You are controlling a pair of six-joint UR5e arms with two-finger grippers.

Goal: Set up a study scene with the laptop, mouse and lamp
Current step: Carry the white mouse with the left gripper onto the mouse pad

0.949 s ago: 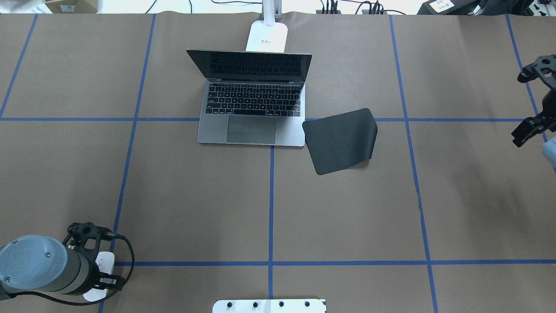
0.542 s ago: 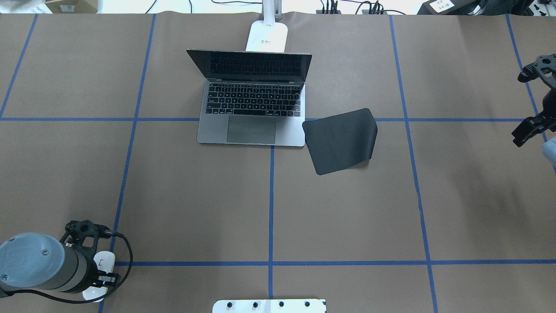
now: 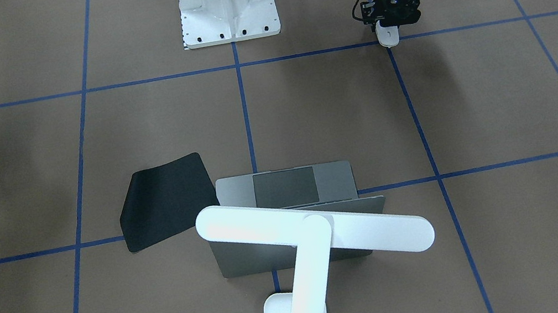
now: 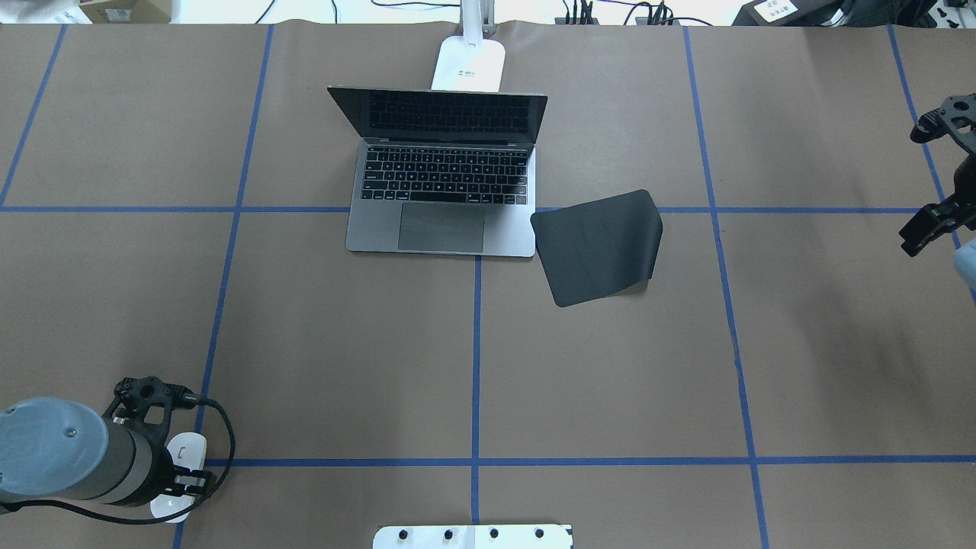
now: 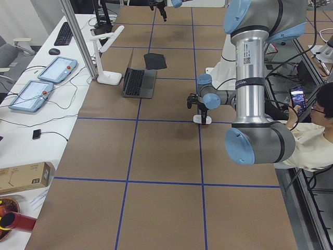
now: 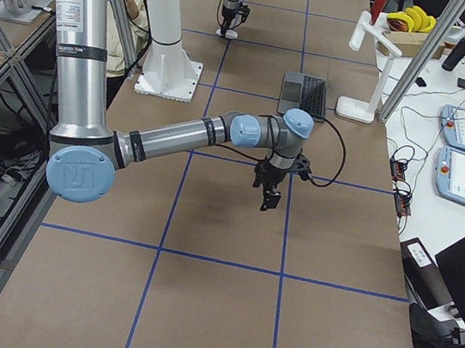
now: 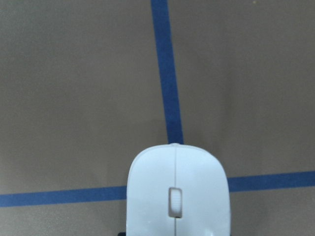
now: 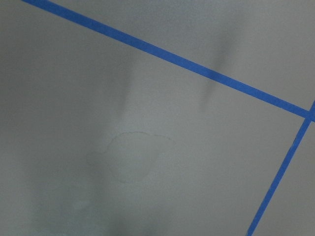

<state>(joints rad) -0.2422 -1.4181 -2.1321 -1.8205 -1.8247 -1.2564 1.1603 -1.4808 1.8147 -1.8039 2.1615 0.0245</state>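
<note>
The white mouse (image 4: 178, 474) is at the near left of the table, on a blue tape crossing. My left gripper (image 4: 183, 482) stands straight over it and is shut on it; it fills the bottom of the left wrist view (image 7: 177, 191). In the front view the mouse (image 3: 388, 36) pokes out below the gripper (image 3: 392, 23). The grey laptop (image 4: 442, 200) is open at the far middle. The white lamp (image 3: 313, 232) stands behind it, its bar head over the lid. My right gripper (image 4: 926, 227) is open and empty at the right edge.
A flat black mouse pad (image 4: 598, 245) lies just right of the laptop, touching its corner. The white bolted pedestal (image 3: 226, 2) is at the robot's base. Blue tape lines cross the brown table cover (image 4: 610, 381). A person sits beside the table (image 5: 312, 130).
My left arm has drawn back a little to the left, and the gripper and the mouse have shifted slightly away from the near edge together. The right arm has hardly moved.
</note>
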